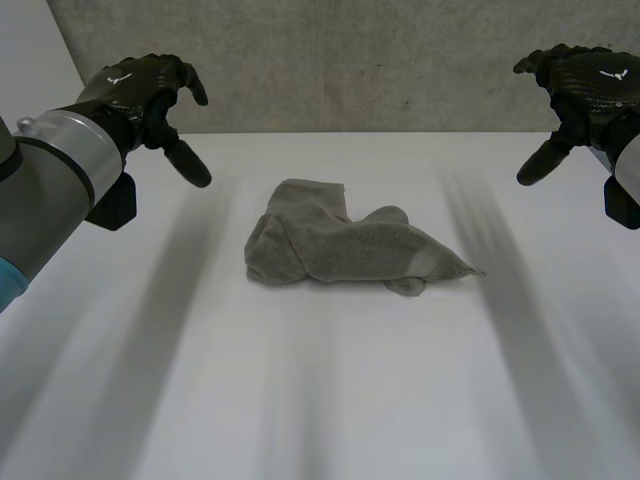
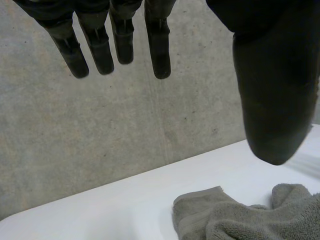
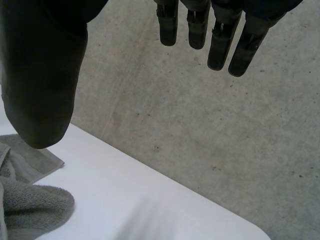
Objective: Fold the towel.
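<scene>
The towel [image 1: 340, 245] was seen crumpled in a heap near the middle of the white desk [image 1: 300, 400], with one pointed corner drawn out toward the robot's right. The left robot hand [image 1: 150, 95] and the right robot hand [image 1: 585, 85] were held above the far part of the desk, well apart from the cloth. Each had its fingers straight and thumb spread, and nothing was gripped. No fold was judged to have been made yet.

Trouble could be expected if a bunched ridge were pinched instead of a true corner. Several layers would then be lifted together, and the heap merely dragged or twisted.

Another corner showed on the squared flap at the far side of the heap. In both wrist views the towel was cut off at the edge, so its outline could not be traced.
</scene>
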